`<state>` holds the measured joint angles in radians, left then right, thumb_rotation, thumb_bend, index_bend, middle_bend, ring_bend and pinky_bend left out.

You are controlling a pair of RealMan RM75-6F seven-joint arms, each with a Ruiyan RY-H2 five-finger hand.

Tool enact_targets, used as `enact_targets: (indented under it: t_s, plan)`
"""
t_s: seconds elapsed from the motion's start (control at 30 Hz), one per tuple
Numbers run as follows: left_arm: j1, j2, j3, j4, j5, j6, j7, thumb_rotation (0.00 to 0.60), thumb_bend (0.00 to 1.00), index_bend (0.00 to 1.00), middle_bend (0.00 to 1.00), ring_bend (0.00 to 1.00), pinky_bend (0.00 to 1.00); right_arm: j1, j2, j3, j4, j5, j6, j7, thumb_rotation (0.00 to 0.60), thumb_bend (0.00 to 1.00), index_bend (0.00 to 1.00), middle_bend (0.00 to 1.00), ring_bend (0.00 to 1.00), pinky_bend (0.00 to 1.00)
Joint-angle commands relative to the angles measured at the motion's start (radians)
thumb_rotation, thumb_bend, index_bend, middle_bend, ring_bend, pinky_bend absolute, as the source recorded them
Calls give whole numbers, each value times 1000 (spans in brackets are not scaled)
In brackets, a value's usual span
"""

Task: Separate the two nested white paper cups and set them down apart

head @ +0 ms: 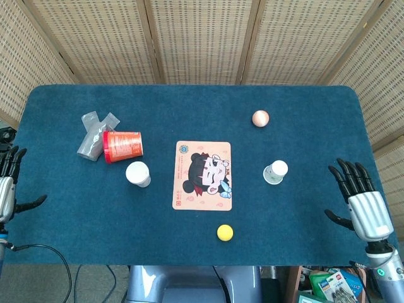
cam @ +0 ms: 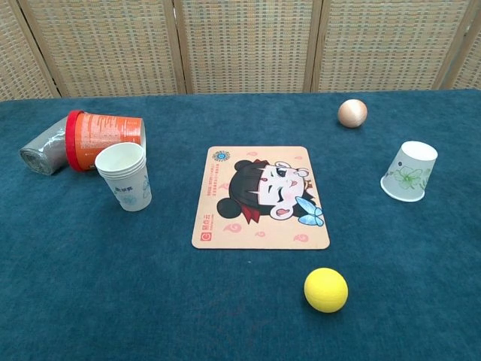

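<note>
Either side of the cartoon mat (head: 202,175), a stack of white paper cups (head: 138,173) (head: 275,172) and a single one stand well apart, each nearer its own empty, spread-fingered left hand (head: 6,189) and right hand (head: 364,206).

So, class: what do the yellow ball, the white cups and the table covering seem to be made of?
Yellow ball: probably foam or soft rubber, with a matte, finely dimpled skin.
Cups: thin paper, matte white, with rolled rims and faint print.
Table covering: felt-like cloth, fuzzy and dull blue.
</note>
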<state>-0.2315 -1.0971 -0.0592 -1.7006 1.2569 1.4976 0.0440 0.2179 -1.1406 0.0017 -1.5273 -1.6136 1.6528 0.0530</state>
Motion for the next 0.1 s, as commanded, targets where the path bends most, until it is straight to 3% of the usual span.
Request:
enact_targets:
  t_s: [0.03,0.1]
  plan:
    - [28,-24,24,55,52,29,-44,600,161,0,0,0,0,-37,-16,-7,-2,-21,40,-1,600,0,30,0,0,0]
    - [32,-28,27,68,70,31,-51,600,162,0,0,0,0,-46,-23,-5,1,-20,47,-4,600,0,30,0,0,0]
